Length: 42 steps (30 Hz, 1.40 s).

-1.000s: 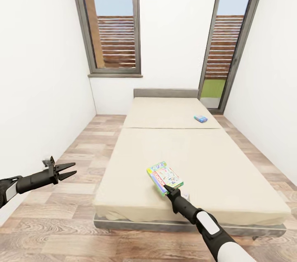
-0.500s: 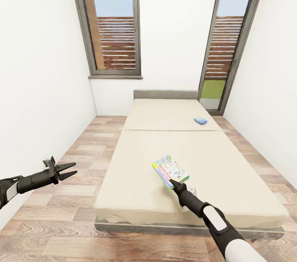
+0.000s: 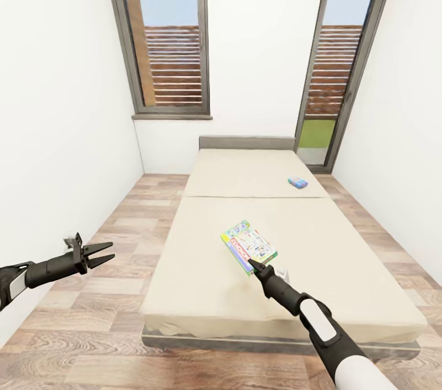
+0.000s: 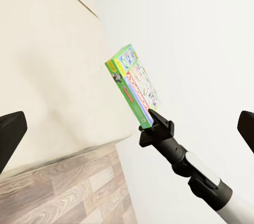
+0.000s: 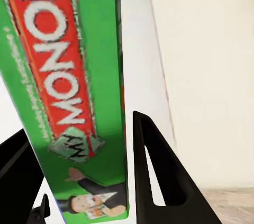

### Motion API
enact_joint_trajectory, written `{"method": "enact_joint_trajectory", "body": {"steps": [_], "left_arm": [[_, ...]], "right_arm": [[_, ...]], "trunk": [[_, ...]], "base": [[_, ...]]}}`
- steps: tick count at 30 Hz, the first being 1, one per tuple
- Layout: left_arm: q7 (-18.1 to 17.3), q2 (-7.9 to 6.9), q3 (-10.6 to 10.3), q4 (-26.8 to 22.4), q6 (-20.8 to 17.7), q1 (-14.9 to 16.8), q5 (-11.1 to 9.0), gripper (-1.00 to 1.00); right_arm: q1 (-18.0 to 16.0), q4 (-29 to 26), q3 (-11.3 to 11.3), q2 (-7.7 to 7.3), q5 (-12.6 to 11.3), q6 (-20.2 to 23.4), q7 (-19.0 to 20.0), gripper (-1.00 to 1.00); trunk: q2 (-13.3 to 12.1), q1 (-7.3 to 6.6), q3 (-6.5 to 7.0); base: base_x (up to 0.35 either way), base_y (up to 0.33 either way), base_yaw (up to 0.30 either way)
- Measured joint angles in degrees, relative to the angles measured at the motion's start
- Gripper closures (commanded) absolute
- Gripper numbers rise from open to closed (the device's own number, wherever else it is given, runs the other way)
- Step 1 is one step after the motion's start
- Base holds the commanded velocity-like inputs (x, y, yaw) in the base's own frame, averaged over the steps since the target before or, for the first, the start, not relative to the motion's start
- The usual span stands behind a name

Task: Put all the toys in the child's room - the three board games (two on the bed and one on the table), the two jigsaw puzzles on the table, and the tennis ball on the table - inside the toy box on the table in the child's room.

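My right gripper [image 3: 253, 264] is shut on the near edge of the green-edged board game [image 3: 248, 246], holding it tilted just above the beige bed [image 3: 202, 292] near its front. In the right wrist view the box's green side with red lettering [image 5: 69, 75] sits between the black fingers [image 5: 153, 176]. The left wrist view shows the same box [image 4: 132, 83] clamped by the right gripper [image 4: 153, 124]. A small blue board game [image 3: 298, 181] lies on the far half of the mattress, toward its right side. My left gripper [image 3: 103, 253] hangs open over the floor, left of the bed, holding nothing.
A wood-plank floor strip [image 3: 116, 236] runs between the left white wall and the bed. A grey headboard [image 3: 245, 142] stands against the far wall, between two tall grey-framed windows [image 3: 172, 34]. A narrower floor strip [image 3: 387, 242] lies right of the bed.
The right gripper has carried the green-edged game up off the mattress and a little farther from the bed's front edge. The left arm has stayed put.
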<state>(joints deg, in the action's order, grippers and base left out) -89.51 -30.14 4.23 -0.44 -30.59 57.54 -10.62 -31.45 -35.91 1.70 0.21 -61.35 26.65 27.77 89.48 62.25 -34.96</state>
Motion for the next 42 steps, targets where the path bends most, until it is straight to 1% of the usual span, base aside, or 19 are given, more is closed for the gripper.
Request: {"method": "enact_joint_trajectory", "body": {"steps": [10, 16, 27, 37, 42], "left_arm": [[0.0, 0.00, 0.0, 0.0, 0.0, 0.0, 0.0, -1.00], [0.0, 0.00, 0.0, 0.0, 0.0, 0.0, 0.0, -1.00], [0.1, 0.00, 0.0, 0.0, 0.0, 0.0, 0.0, -1.00], [0.1, 0.03, 0.0, 0.0, 0.1, 0.0, 0.0, -1.00], [0.1, 0.05, 0.0, 0.0, 0.1, 0.0, 0.0, -1.00]], "right_arm": [[0.0, -0.3, 0.1, -0.01, 0.1, -0.3, 0.0, 1.00], [0.0, -0.3, 0.1, -0.03, 0.1, -2.1, 0.0, 1.00], [0.2, -0.3, 0.1, -0.03, 0.1, -2.7, 0.0, 1.00], [0.2, -0.3, 0.5, -0.01, 0.1, -2.7, 0.0, 1.00], [0.2, -0.3, 1.5, -0.05, 0.5, -2.8, -0.8, 1.00]], "trunk": [[-4.0, -2.20, 1.79], [-6.4, -3.52, 2.87], [-10.8, -5.93, 4.85], [-14.8, -8.13, 6.64], [-16.9, -9.23, 7.54]], "base": [[0.000, 0.000, 0.000], [0.000, 0.000, 0.000], [0.000, 0.000, 0.000], [0.000, 0.000, 0.000], [0.000, 0.000, 0.000]]}}
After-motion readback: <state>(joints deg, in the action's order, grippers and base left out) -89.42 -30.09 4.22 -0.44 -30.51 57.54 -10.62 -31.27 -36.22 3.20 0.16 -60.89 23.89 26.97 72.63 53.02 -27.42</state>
